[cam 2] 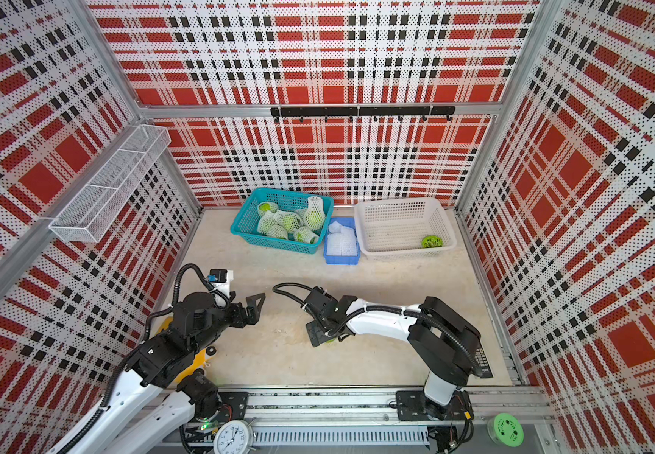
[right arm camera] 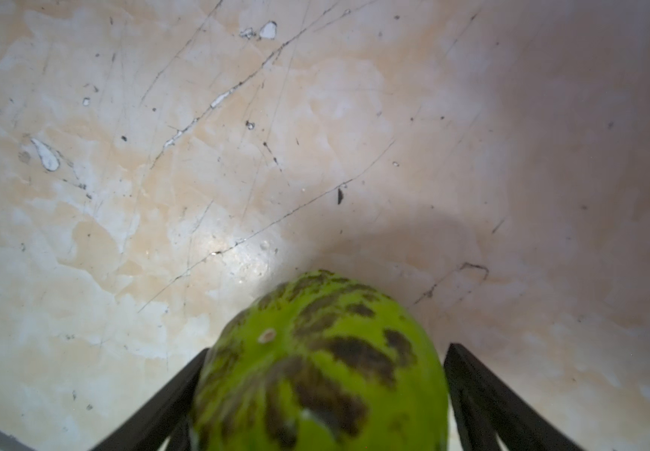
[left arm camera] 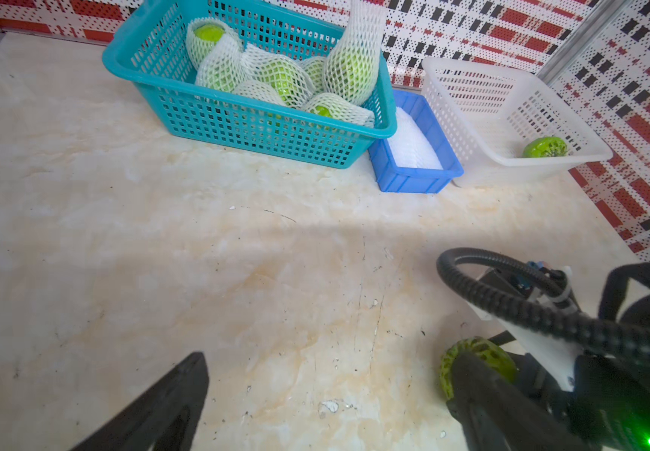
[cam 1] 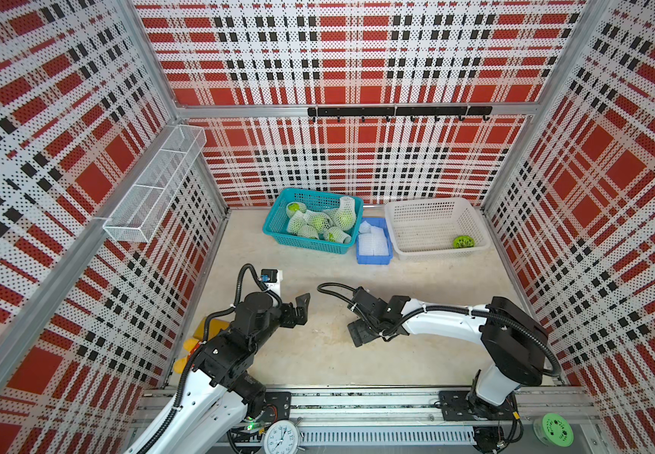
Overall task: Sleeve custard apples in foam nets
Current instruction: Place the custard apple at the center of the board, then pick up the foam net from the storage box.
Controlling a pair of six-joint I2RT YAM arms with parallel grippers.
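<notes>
The right gripper stands over a bare custard apple on the table, near the middle. Its jaws are apart on both sides of the fruit and, it seems, do not clamp it. The round fruit can roll on this smooth, scratched, marble-like top if a finger brushes it. The left gripper, jaws wide and empty, holds no net. The foam nets lie at the far side in a blue tray. Plaid perforated walls close the room.

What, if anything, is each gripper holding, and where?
The left gripper is empty. The right gripper flanks the custard apple at its sides; a firm grip cannot be told.
</notes>
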